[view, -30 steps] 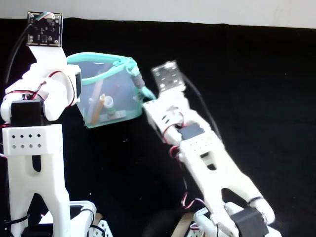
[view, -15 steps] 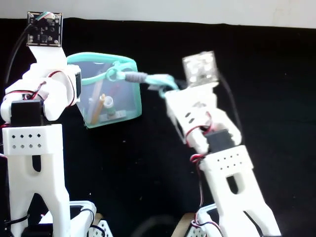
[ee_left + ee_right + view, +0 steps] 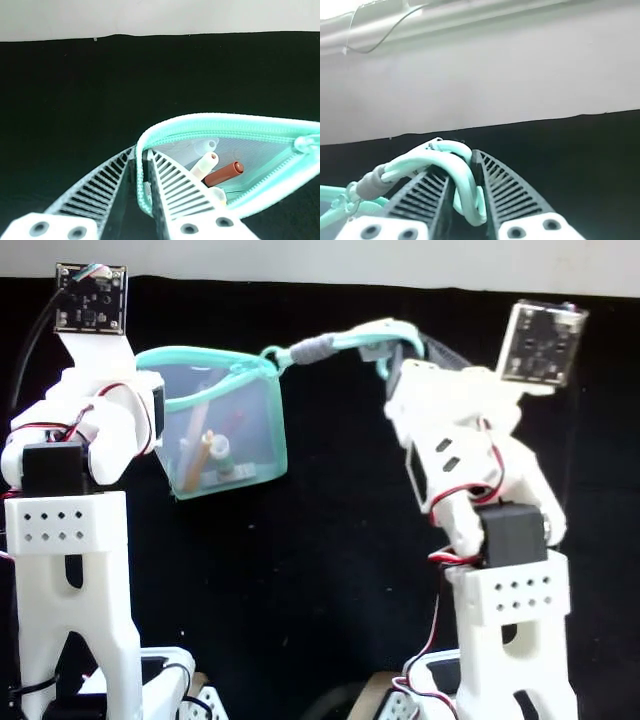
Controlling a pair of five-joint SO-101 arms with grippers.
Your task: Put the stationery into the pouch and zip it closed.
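currently | left pincer (image 3: 140, 151) clamped on pouch (image 3: 240, 440) rim, bracing it | right pincer (image 3: 463, 161) pinching zip strap (image 3: 350, 337) taut to close | stationery (image 3: 225, 172) inside

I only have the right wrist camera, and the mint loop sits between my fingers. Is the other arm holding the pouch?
Observer: Yes. The left gripper is clamped on the rim of the pouch, one finger inside and one outside.
Operator: Is the zip closed yet?
Observer: No. The left wrist view shows the mouth gaping, with a red-brown marker and a white pen inside.
Operator: Where does my loop lead?
Observer: In the high view the strap stretches from the right gripper to a ring at the pouch's top corner nearest that arm.
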